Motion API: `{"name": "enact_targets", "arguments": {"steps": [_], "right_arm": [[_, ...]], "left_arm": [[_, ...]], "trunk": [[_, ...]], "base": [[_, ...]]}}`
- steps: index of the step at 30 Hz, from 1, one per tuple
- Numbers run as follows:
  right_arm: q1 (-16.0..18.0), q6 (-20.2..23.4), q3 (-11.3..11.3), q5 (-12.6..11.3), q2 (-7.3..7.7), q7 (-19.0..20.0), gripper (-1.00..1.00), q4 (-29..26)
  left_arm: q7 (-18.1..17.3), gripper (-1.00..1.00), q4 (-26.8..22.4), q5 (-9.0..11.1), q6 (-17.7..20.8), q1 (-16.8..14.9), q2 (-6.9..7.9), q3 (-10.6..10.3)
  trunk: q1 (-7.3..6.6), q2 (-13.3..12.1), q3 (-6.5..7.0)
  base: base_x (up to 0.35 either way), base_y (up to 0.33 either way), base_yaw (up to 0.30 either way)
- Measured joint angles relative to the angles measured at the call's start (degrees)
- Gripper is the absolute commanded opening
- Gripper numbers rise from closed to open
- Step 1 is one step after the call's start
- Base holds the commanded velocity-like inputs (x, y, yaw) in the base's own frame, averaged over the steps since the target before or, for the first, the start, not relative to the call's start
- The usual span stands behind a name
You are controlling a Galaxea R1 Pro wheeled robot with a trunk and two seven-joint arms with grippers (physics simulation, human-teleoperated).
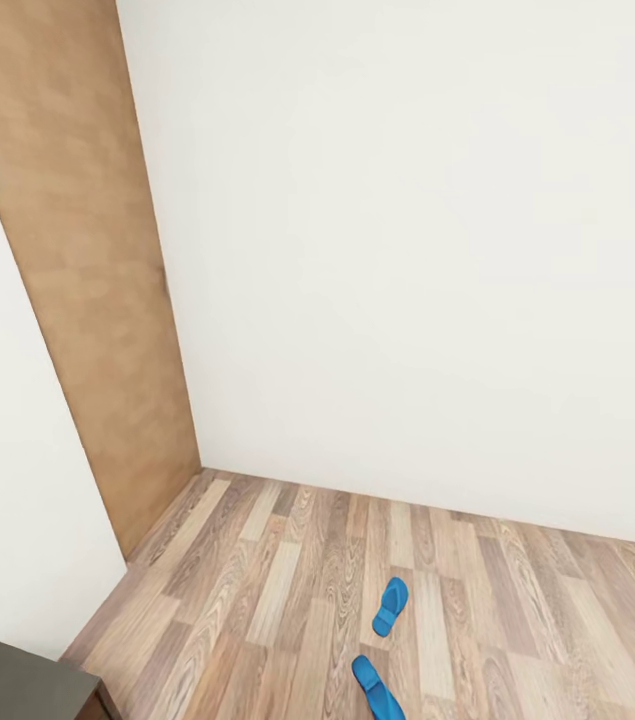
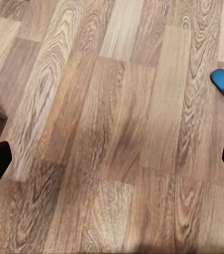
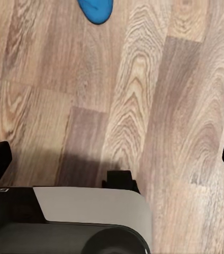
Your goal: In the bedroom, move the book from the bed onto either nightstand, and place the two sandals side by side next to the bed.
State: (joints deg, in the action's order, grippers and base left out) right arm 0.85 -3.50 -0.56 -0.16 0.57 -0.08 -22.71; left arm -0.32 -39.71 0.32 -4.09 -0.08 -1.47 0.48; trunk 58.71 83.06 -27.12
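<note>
Left gripper [image 2: 112, 159]: black fingertips far apart at frame edges, jaws spread, nothing between, bare wood-plank floor [image 2: 106, 132] below. Right gripper [image 3: 112, 156]: fingertips likewise wide apart, empty, above floor and robot's own grey-black base [image 3: 80, 222].

Two sandals on floor, well apart from walls: farther sandal [image 1: 390, 606], nearer sandal [image 1: 377, 690] cut by frame edge, one behind other, not side by side. Blue sandal tip [image 3: 96, 10] ahead of right gripper.

No containers visible. Dark cabinet corner [image 1: 17, 685] at lower left against white wall [image 1: 407, 250]; brown door [image 1: 87, 300] in corner. Open floor around sandals.
</note>
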Motion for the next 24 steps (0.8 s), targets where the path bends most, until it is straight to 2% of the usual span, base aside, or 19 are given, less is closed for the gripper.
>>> {"name": "enact_targets", "arguments": {"steps": [7,24], "right_arm": [[0.00,0.00,0.00,-0.02,0.05,0.00,1.00,0.00],[0.00,0.00,-0.08,-0.08,0.06,0.00,1.00,0.00]], "left_arm": [[0.00,1.00,0.00,0.00,0.00,0.00,0.00,0.00],[0.00,1.00,0.00,0.00,0.00,0.00,0.00,0.00]], "trunk": [[0.01,0.00,0.00],[0.02,-0.01,0.00]], "base": [[0.121,0.000,0.000],[0.003,0.000,0.000]]}}
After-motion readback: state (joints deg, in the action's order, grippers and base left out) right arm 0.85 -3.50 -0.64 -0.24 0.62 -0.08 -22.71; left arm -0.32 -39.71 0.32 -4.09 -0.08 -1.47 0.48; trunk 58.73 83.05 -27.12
